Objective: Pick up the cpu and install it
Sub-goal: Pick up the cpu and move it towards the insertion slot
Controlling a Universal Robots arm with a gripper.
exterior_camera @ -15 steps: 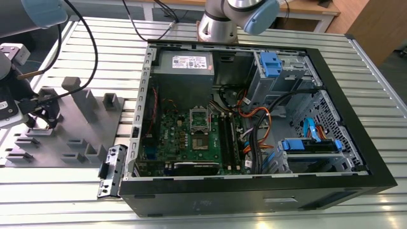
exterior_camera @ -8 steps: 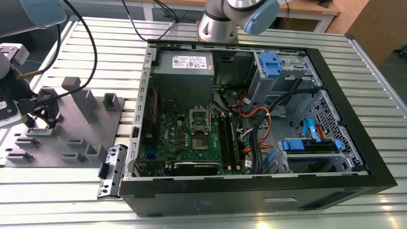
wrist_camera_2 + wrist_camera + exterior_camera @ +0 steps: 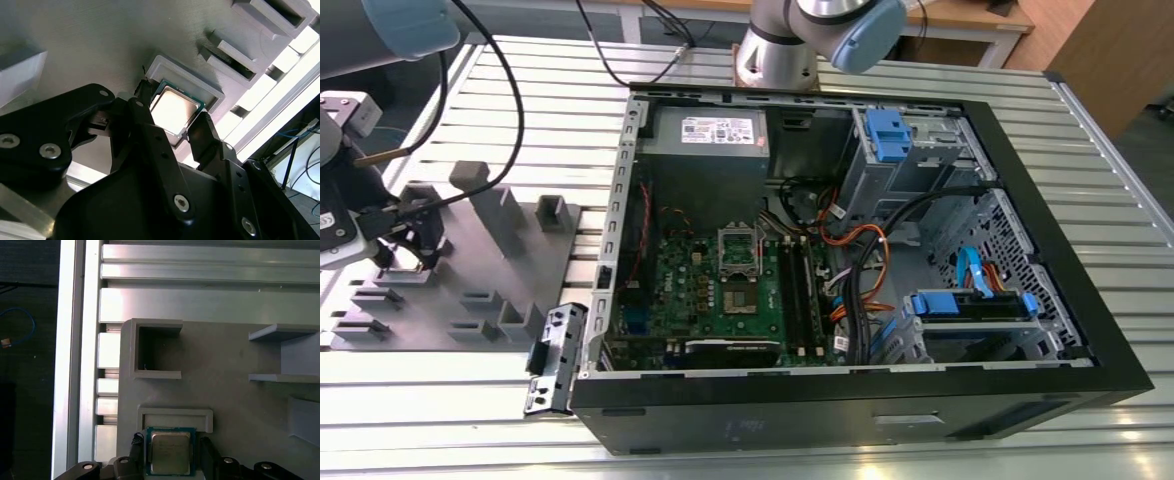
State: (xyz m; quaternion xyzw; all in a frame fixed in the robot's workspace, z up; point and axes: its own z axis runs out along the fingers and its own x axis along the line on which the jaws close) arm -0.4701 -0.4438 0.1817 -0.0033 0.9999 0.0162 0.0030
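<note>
Got the gripper [image 3: 172, 114] down at the grey tray [image 3: 496, 262] on the desk [image 3: 440, 405], off to the exterior view's left of the open PC case [image 3: 854, 412]. Spread open, straddling the cpu [image 3: 170, 454], not clamping. Lies flat in its pocket.
</note>
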